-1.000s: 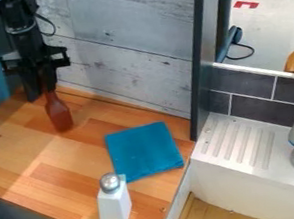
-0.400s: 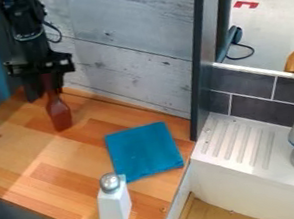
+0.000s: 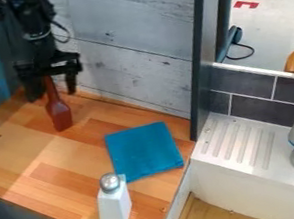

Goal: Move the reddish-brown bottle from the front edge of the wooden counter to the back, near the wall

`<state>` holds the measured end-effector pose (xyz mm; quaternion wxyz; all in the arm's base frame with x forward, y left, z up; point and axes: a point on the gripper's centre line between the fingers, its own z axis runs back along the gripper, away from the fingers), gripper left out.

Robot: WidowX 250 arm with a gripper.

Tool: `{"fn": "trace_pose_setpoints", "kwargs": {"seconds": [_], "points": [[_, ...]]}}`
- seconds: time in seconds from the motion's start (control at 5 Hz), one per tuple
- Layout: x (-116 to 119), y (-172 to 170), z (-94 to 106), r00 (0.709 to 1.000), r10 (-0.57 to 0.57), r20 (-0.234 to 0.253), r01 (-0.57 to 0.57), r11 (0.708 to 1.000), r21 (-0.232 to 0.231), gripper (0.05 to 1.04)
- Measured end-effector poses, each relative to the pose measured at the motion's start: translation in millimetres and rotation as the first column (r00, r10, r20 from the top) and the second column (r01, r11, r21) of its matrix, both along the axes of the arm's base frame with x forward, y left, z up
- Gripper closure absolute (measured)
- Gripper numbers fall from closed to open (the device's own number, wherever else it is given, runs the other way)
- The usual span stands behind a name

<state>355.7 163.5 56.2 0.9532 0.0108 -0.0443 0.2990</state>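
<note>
The black gripper [image 3: 54,91] is being observed over the back left of the wooden counter [image 3: 40,150], near the plank wall [image 3: 134,37]. Its jaws are being held wide, with the neck of the brown bottle [image 3: 59,116] being flanked by them; no clamping is being shown. The bottle is being seen upright on the counter; whether either finger is being touched by the neck cannot be told. Well apart from it, the folded blue cloth [image 3: 144,152] is being seen flat, with the white shaker [image 3: 114,206] being noted upright just beside its near corner. The step in hand is being judged as the letting go of the bottle. For the next move, a straight, slow lift is being called for, without the neck being brushed.
</note>
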Motion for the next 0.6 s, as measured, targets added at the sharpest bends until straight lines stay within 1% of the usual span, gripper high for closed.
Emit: {"fn": "trace_pose_setpoints", "kwargs": {"seconds": [0.2, 0.4, 0.6], "points": [[-2, -10, 31.3, 0.999, 0.010, 0.035, -0.011, 1.000, 0.020, 0.079], [-45, -22, 56.7, 0.999, 0.034, -0.003, -0.034, 0.999, 0.042, 0.079], [-87, -32, 79.5, 0.998, 0.063, -0.031, -0.060, 0.995, 0.083, 0.079]]}}
